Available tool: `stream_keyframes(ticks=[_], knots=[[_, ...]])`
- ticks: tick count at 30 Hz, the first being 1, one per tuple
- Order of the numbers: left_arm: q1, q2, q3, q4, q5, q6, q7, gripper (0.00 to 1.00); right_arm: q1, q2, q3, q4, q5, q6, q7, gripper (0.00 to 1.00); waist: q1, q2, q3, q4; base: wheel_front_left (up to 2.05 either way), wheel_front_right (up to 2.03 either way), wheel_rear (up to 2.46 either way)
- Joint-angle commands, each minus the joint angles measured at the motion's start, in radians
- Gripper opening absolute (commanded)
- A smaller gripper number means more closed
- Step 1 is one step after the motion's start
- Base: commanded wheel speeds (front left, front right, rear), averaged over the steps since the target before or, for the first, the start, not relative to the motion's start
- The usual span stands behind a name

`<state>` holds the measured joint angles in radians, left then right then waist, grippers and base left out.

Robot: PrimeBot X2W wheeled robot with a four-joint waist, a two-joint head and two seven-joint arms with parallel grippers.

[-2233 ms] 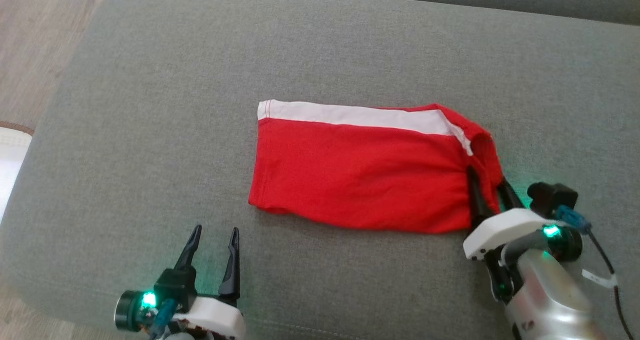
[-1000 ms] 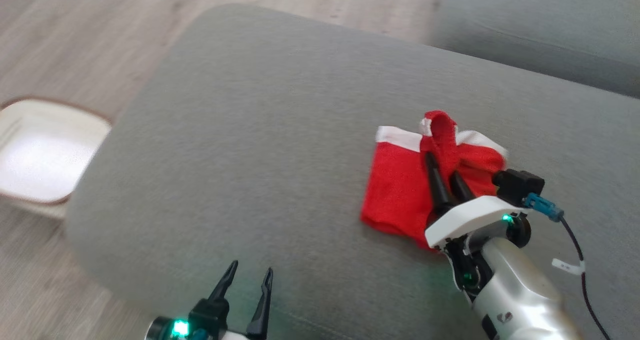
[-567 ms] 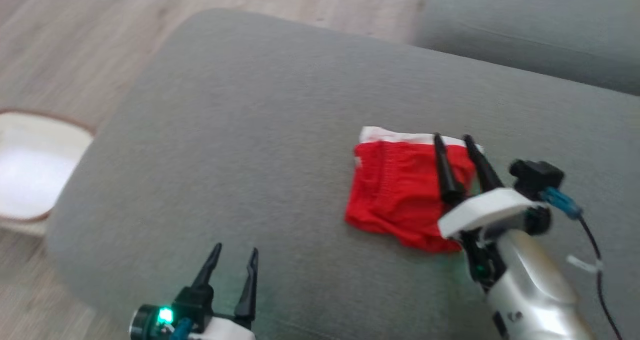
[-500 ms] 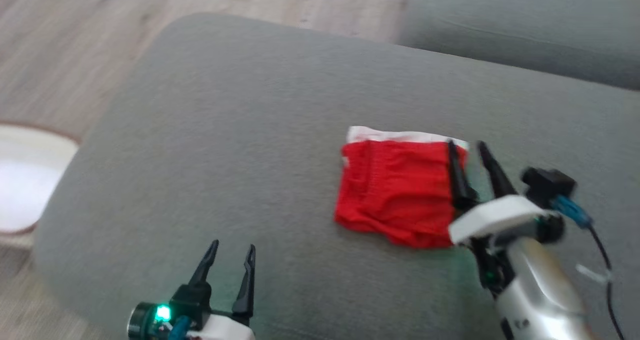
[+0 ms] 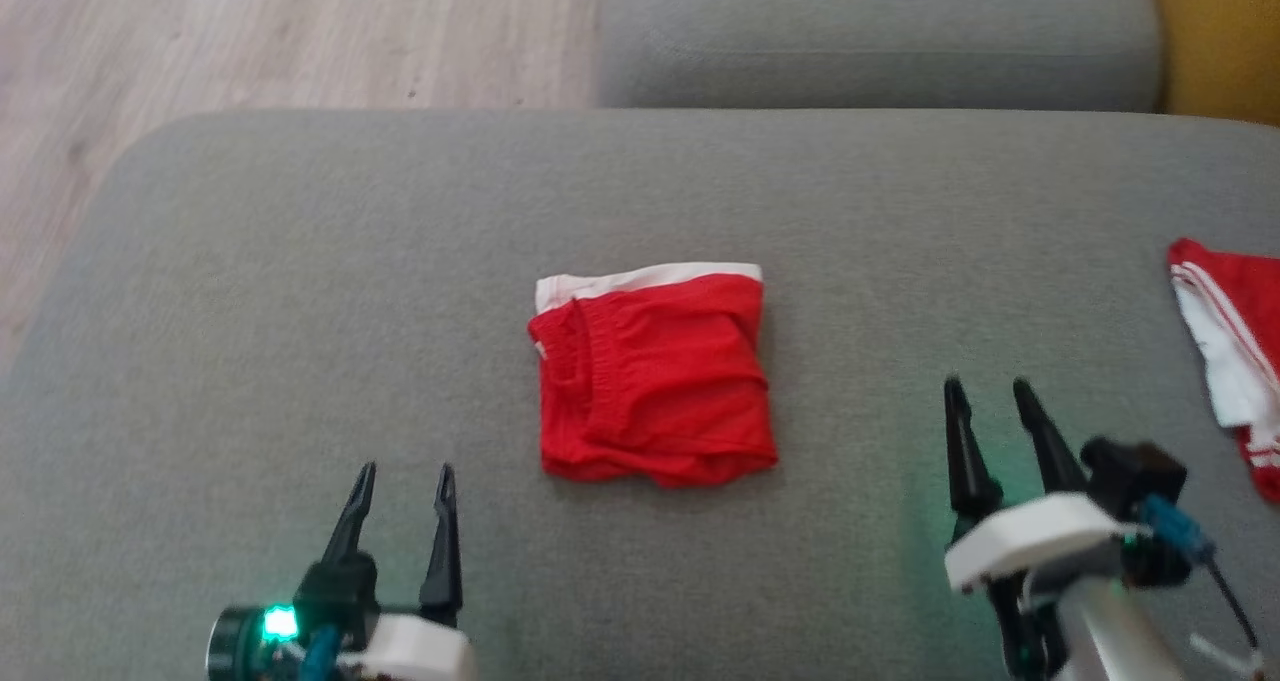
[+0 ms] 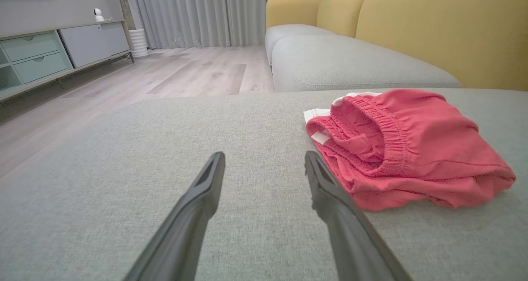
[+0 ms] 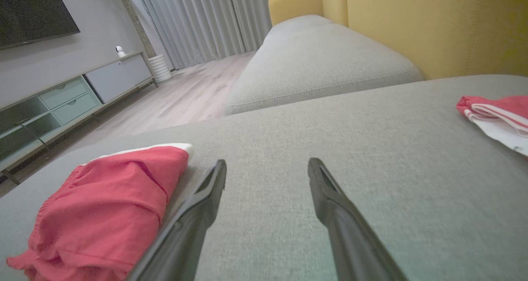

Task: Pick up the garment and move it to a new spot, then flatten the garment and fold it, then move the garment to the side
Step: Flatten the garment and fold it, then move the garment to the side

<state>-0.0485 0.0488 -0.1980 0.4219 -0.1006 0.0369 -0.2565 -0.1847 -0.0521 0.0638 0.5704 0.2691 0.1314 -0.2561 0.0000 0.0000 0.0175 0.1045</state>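
Your left hand (image 5: 405, 469) and right hand (image 5: 988, 385) hover with fingers apart, holding nothing, over the grey cushion (image 5: 300, 261). The folded red shorts (image 5: 655, 376) lie between them, slightly farther on. A red-and-white cloth (image 5: 1230, 351) sits at the right edge; wooden floor (image 5: 250, 31) and a yellow sofa (image 5: 1215, 31) lie beyond.

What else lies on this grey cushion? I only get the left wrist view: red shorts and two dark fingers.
Observer: A second red and white garment lies farther right on the cushion, apart from the folded red shorts.
Operator: Is the other arm holding something?
Observer: No, the right arm's fingers stand open and empty, right of the shorts, not touching them.
Operator: Anything on the wall?
Observer: A dark television screen, above the low cabinet.
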Motion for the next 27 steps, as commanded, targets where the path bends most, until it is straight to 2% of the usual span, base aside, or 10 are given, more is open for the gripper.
stream_keyframes(ticks=[1, 7, 13, 20, 27], knots=[[0.012, 0.001, 0.045, -0.041, 0.019, 0.011, -0.005, 1.0, 0.01, 0.002, 0.028, -0.037, -0.005, -0.001, -0.006, 1.0, 0.0, 0.0, -0.02, -0.027, 0.0, 0.0, 0.0], [0.063, 0.001, 0.06, -0.064, 0.02, 0.017, -0.005, 1.0, 0.053, 0.002, 0.049, -0.048, 0.016, -0.001, -0.006, 1.0, 0.0, 0.0, -0.025, -0.045, 0.0, 0.0, 0.0], [0.043, 0.001, 0.035, -0.071, 0.024, 0.004, -0.005, 1.0, 0.026, 0.002, 0.098, -0.045, 0.048, -0.001, -0.006, 1.0, 0.0, 0.0, 0.006, -0.021, 0.0, 0.0, 0.0], [-0.002, 0.001, -0.03, -0.071, 0.005, -0.017, -0.005, 1.0, -0.124, 0.002, 0.191, 0.002, 0.107, -0.001, -0.006, 1.0, 0.0, 0.0, 0.072, 0.07, 0.0, 0.0, 0.0], [-0.02, 0.001, -0.078, -0.048, -0.011, -0.027, -0.005, 1.0, -0.254, 0.002, 0.218, 0.165, 0.17, -0.001, -0.006, 1.0, 0.0, 0.0, 0.123, 0.19, 0.0, 0.0, 0.0]])
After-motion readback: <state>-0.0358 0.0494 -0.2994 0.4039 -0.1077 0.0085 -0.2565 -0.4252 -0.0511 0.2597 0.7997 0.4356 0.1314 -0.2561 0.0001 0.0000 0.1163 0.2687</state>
